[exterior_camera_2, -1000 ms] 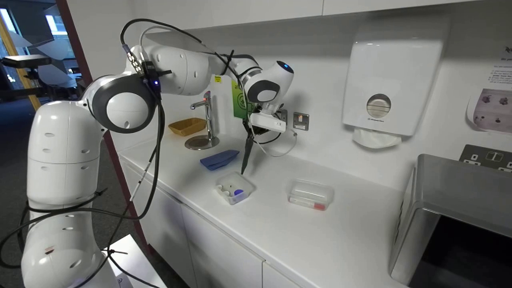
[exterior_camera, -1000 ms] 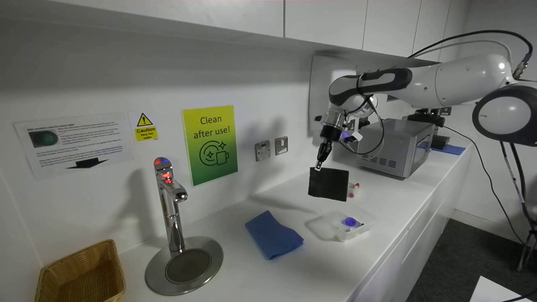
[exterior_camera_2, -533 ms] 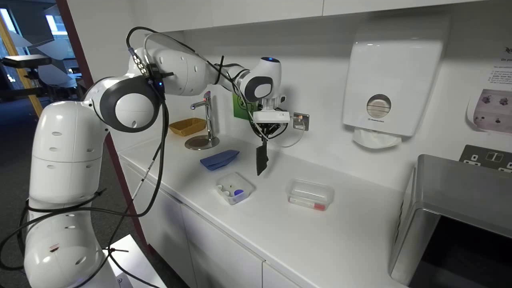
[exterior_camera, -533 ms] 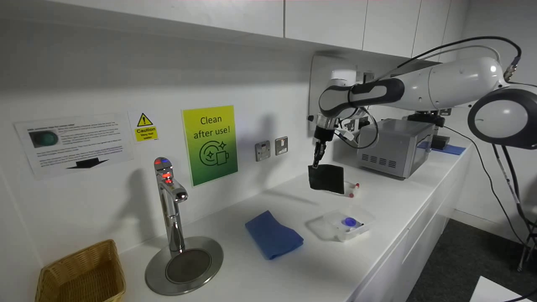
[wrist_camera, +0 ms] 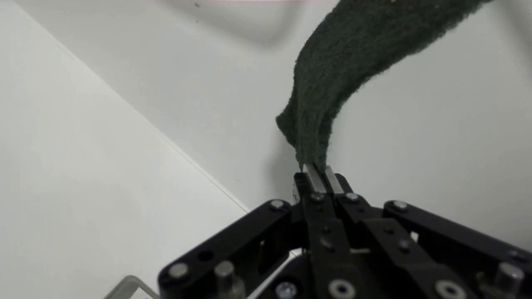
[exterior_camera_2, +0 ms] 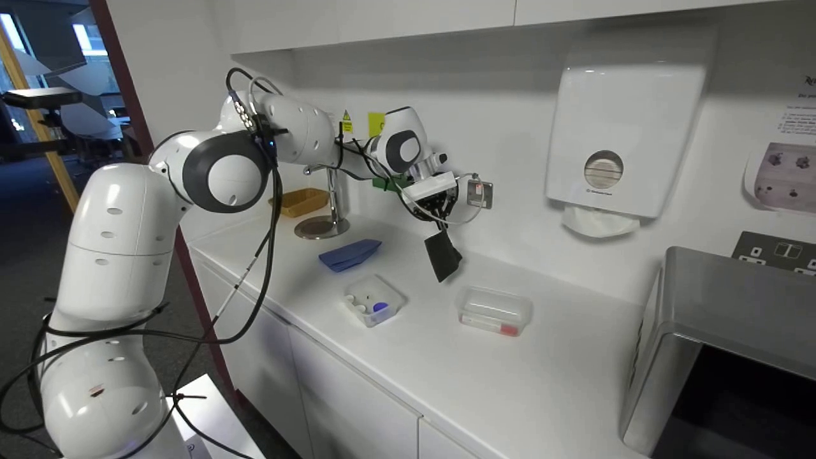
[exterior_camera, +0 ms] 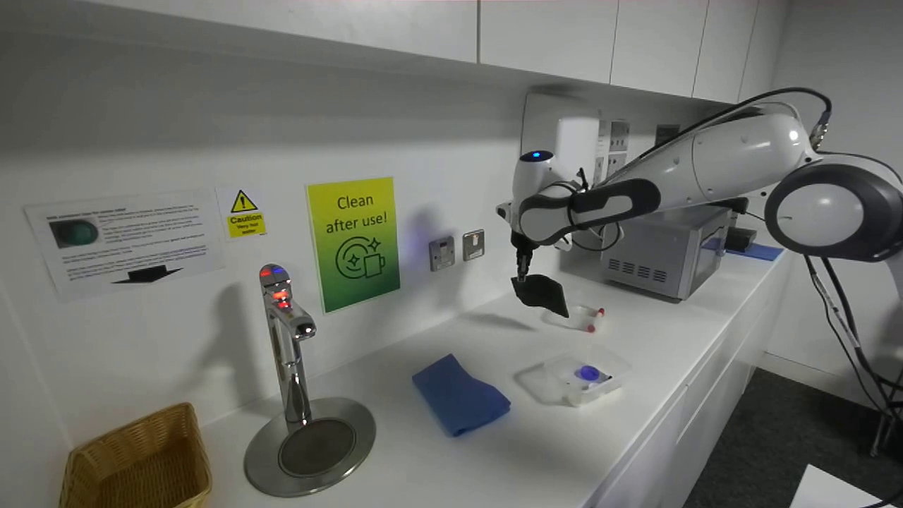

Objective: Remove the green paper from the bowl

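Note:
The green paper (exterior_camera: pixel 540 293), a very dark green, almost black sheet, hangs from my gripper (exterior_camera: pixel 522 277) above the counter. In an exterior view the sheet (exterior_camera_2: pixel 442 256) hangs tilted, with its lower corner apart from the counter. In the wrist view my gripper (wrist_camera: pixel 318 169) is shut on one end of the sheet (wrist_camera: pixel 332 70), which curves away to the top right and has a fuzzy edge. No round dish shows as the bowl. Two translucent rectangular tubs stand below: one tub (exterior_camera_2: pixel 386 315) with a blue lid and white pieces, one tub (exterior_camera_2: pixel 494 306) with a red-tipped item.
A blue folded cloth (exterior_camera: pixel 460 396) lies on the counter near the tap (exterior_camera: pixel 289 353) and its round drip tray (exterior_camera: pixel 356 448). A wicker basket (exterior_camera: pixel 194 451) stands at the end. A grey microwave (exterior_camera: pixel 645 247) stands farther along. The wall with sockets (exterior_camera_2: pixel 479 194) is close behind my gripper.
My gripper has moved with the green paper toward the red-tipped item's tub and turned. The sheet went from broad to slanted in an exterior view. The tubs and cloth have not moved.

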Motion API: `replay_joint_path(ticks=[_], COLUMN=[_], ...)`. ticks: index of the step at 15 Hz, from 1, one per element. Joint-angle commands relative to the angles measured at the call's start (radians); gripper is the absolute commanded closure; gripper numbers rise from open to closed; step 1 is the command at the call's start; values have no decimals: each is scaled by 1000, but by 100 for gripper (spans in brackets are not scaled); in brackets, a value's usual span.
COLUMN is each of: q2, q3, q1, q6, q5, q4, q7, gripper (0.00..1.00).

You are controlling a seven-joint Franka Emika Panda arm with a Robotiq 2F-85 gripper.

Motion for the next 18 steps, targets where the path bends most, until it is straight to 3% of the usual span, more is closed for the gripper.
replay_joint_path(ticks=[1,3,9,11,13,16,17,18], q2=[-8,-27,-136,-175,-221,-293,-312,-234], q3=[-26,2,154,164,136,102,100,110], q1=[30,17,-76,-77,-50,-8,-1,-12], q6=[33,14,-23,-132,-262,-376,-395,-372], q5=[-128,-95,321,425,426,299,268,317], q4=[-29,-53,-137,-143,-159,-193,-205,-133], q7=[139,154,0,29,125,285,313,251], gripper=[71,55,12,0,0,0,0,0])
